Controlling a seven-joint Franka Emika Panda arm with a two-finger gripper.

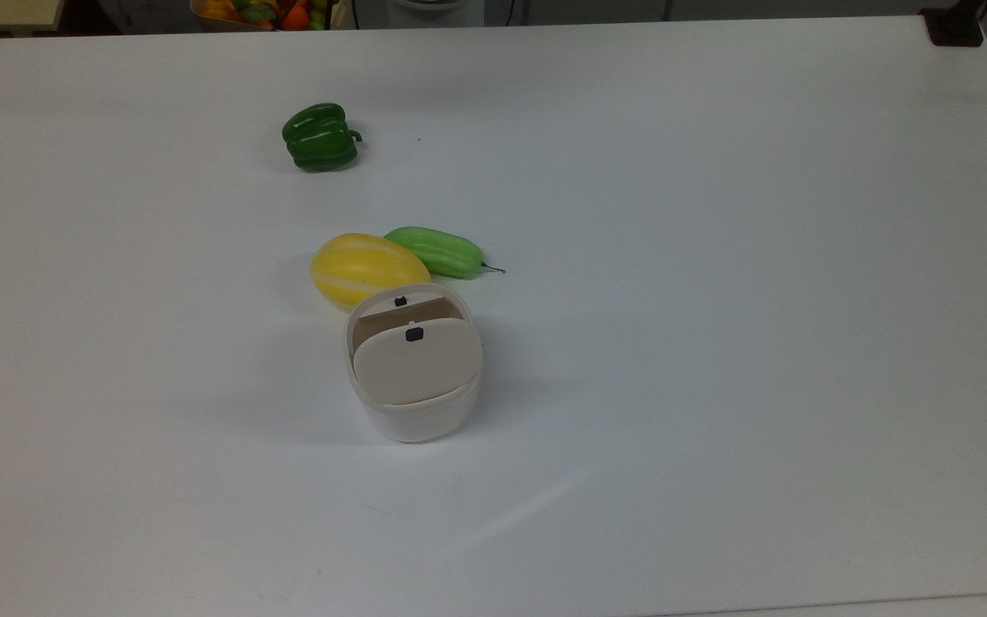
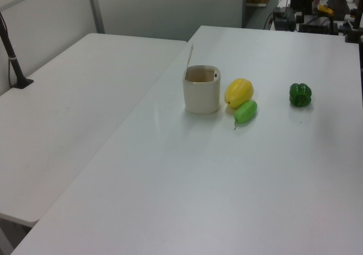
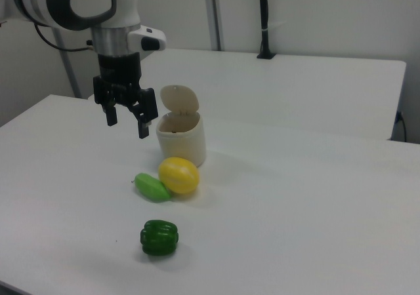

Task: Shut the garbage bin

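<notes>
The garbage bin (image 1: pixel 415 418) is a small white tub standing mid-table, and its beige lid (image 1: pixel 415 360) with a black square button is swung up and open. In the left view the garbage bin (image 2: pixel 201 94) shows its open mouth, with the lid (image 2: pixel 190 56) seen edge-on and upright. In the right view the lid (image 3: pixel 179 99) stands above the garbage bin (image 3: pixel 182 137). My gripper (image 3: pixel 126 123) hangs just to the right view's left of the bin, above the table. It is open, and nothing is between its fingers.
A yellow melon (image 1: pixel 365 268) touches the bin's far side, with a light green cucumber (image 1: pixel 438 251) beside it. A dark green pepper (image 1: pixel 320 137) lies farther off. A black post base (image 1: pixel 954 27) sits at the table corner. A fruit basket (image 1: pixel 264 13) is beyond the far edge.
</notes>
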